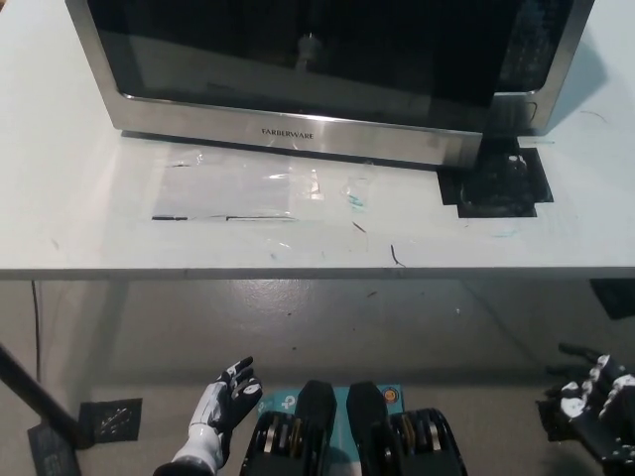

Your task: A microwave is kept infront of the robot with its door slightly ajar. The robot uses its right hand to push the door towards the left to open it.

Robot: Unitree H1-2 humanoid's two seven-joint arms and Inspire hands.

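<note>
Your microwave (327, 69) sits at the back of the white tabletop (89, 218), its top cut off by the frame. The door (298, 59) is dark glass over a steel strip, and its right edge stands slightly out from the body. Your left robot hand (226, 402) rests low, fingers spread, holding nothing. Your right robot hand (590, 407) is partly cut off at the corner; you cannot tell its fingers' state, though they hold nothing.
</note>
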